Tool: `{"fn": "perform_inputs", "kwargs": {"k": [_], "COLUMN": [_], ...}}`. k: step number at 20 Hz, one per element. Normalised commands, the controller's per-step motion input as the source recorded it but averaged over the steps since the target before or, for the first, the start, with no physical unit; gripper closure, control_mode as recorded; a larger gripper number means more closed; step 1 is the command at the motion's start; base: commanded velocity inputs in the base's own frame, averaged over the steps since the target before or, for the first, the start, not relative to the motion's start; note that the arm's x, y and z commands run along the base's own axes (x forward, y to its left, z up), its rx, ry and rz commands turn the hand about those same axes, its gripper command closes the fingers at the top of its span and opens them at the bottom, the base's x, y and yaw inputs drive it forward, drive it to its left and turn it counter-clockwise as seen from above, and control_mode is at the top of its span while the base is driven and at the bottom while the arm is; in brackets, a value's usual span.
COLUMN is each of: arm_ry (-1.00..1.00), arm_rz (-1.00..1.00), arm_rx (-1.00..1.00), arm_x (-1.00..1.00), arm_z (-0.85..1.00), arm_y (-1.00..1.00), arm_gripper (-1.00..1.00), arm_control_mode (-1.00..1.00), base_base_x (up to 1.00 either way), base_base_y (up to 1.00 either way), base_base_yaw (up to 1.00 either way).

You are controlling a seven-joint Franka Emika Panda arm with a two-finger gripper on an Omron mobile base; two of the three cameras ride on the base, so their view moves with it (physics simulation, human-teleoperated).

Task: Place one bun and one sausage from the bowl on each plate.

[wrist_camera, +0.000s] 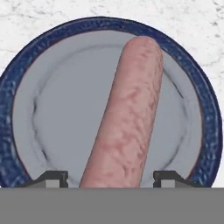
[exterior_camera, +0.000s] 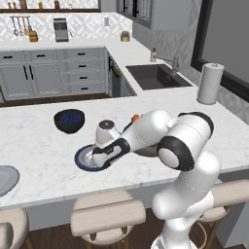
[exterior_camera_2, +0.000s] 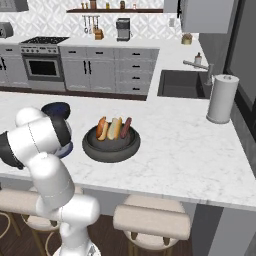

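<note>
In the hand view a pink sausage lies lengthwise over the blue-rimmed plate. My gripper straddles its near end, and a small gap shows between the sausage and each fingertip. In the left base view the gripper hangs low over that plate near the counter's front edge. The wide dark bowl sits to the right of it and holds two buns and a sausage. The plain grey plate lies at the far left.
A small black bowl with a blue inside stands just behind the blue-rimmed plate. Far right are a paper towel roll and the sink. Stools line the counter's front edge.
</note>
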Motion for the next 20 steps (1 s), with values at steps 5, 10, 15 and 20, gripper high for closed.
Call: {"fn": "perform_inputs", "kwargs": {"k": [5,10,15,20], "arm_ry": [-0.01,-0.05,0.0,0.08], "arm_rz": [-0.01,-0.11,-0.18,-0.28], "arm_rx": [0.01,0.09,0.09,0.01], "arm_x": [0.0,-0.33,-0.45,0.02], "arm_z": [0.39,1.0,1.0,0.96], "arm_y": [0.0,-0.5,-1.0,-1.0], "arm_gripper": [-1.0,-1.0,-1.0,-1.0], "arm_control_mode": [-1.0,-1.0,-1.0,-1.0], "base_base_x": [0.0,0.0,0.0,0.0], "base_base_y": [0.0,0.0,0.0,0.0], "base_base_yaw": [0.0,0.0,0.0,0.0]}}
